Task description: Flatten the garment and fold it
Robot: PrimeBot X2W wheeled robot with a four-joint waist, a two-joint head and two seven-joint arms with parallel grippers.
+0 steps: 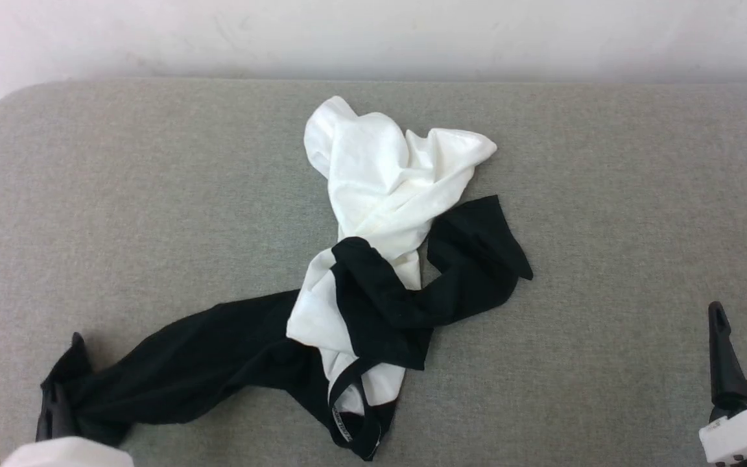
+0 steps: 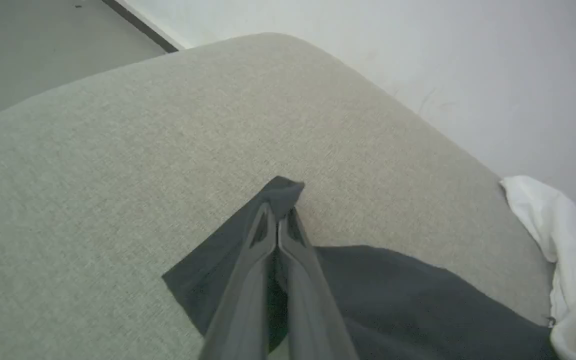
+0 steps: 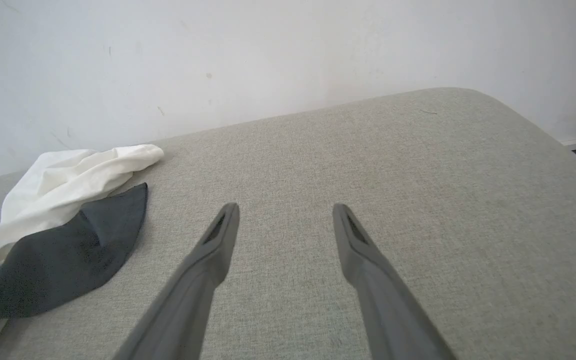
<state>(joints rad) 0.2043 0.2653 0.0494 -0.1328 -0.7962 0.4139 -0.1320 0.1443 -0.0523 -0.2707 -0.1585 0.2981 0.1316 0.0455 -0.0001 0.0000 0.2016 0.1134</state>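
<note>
Left gripper point(image 2: 278, 212) at eight o'clock, clamped shut on sleeve of crumpled white, black-sleeved T-shirt point(image 1: 373, 188); right gripper point(image 3: 285, 212) at four o'clock, spread wide, empty.

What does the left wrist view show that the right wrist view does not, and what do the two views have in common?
Left wrist view: the left end effector, shut on the end of a black sleeve of the shirt, and a strip of floor beyond the cushion.
Right wrist view: the right end effector, open over bare cushion, with no cloth between its fingers.
Both: the grey cushion, the white wall, and white and black folds of the shirt.
</note>
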